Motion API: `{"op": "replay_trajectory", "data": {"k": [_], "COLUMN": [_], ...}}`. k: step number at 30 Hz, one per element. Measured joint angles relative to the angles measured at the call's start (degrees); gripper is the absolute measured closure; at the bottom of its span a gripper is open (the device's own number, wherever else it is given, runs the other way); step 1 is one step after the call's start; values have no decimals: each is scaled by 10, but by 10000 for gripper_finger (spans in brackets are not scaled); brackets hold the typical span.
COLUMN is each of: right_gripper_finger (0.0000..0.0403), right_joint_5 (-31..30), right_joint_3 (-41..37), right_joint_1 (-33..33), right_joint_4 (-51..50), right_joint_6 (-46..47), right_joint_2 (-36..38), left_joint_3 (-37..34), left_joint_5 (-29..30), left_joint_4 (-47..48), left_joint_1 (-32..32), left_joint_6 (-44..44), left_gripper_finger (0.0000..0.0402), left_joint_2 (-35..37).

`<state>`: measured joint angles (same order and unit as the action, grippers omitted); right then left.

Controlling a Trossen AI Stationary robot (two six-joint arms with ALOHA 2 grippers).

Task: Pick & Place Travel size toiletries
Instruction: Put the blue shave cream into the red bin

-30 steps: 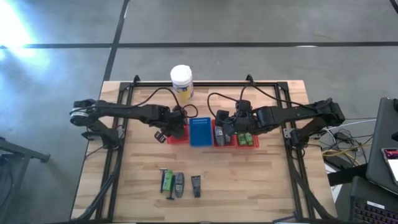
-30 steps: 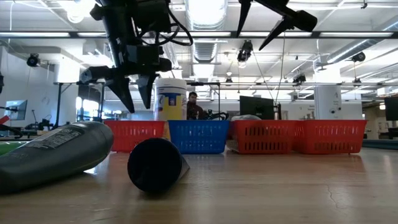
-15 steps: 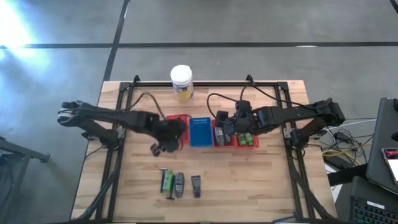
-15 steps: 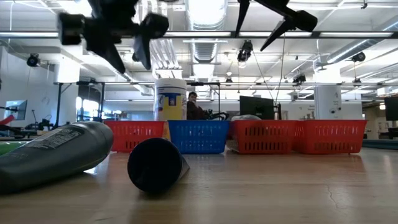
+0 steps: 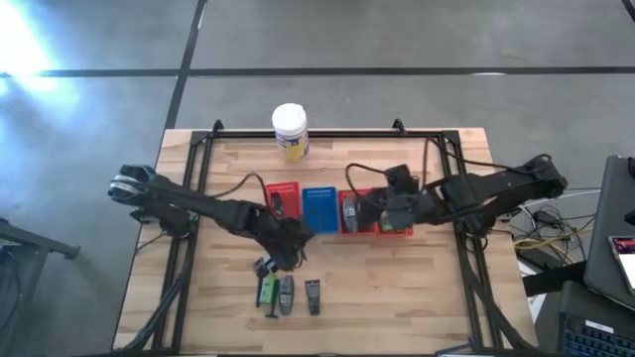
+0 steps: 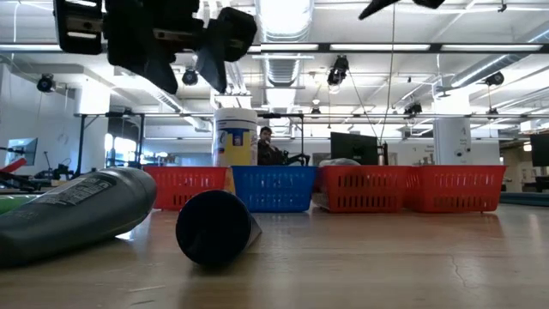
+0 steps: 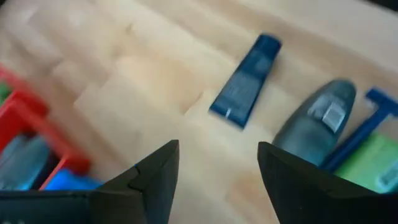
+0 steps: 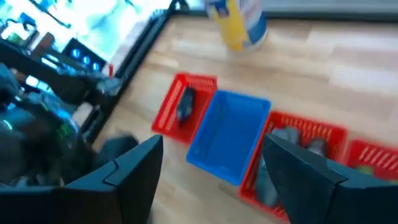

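Left hand (image 5: 266,266): hovering above the bench (image 5: 397,288) just beside the loose group of toiletries, fingers (image 7: 155,177) spread wide and pinching nothing; judging by the pose, lining up over the next piece to lift.

Loose toiletries: lying in a short row near the bench's front edge, well apart from the baskets; likely waiting as the pick pile. Counting a bright green pack (image 5: 266,289) with a blue-handled razor (image 7: 373,115) alongside, a grey bottle (image 5: 286,294) and a dark blue tube (image 5: 313,295).

Closest target: sitting nearest the spread fingers in the left wrist view are the dark blue tube (image 7: 245,87) and the grey bottle (image 7: 317,124); telling which one is meant is not possible.

Right hand (image 5: 389,211): moving above the red baskets on the right of the row, fingers (image 8: 134,171) spread, carrying nothing.

Left red basket (image 5: 281,206): holding one dark item (image 8: 185,102).

Blue basket (image 5: 319,209): showing no contents in the right wrist view.

Middle red basket (image 5: 349,214): holding grey pieces (image 8: 292,135).

Right red basket (image 5: 397,230): mostly hidden under the right arm; contents not readable here.

White jar (image 5: 290,131): standing upright behind the baskets near the bench's back edge, taking no part in the sorting.
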<state>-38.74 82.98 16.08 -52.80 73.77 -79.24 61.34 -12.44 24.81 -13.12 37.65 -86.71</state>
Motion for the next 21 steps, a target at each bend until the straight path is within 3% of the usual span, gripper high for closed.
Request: {"op": "replay_trajectory", "data": {"k": [6,9,15,21], "right_gripper_finger": [161,174,201,230], "right_joint_5": [-138,-156,4,84], "right_joint_3": [-1,-1,-42,-114], "right_joint_1": [39,64,83,82], "right_joint_4": [3,34,200,313], "right_joint_6": [-27,-79,-209,-265], "right_joint_2": [55,84,120,143], "left_joint_3": [11,23,61,114], "left_joint_5": [-16,-16,-23,-41], "left_joint_4": [-37,-44,-49,-48], "left_joint_1": [-44,-61,-69,-70], "left_joint_6": [0,-4,-10,-1], "left_gripper_finger": [179,179,179,179], "left_joint_2": [-69,-103,-155,-206]}}
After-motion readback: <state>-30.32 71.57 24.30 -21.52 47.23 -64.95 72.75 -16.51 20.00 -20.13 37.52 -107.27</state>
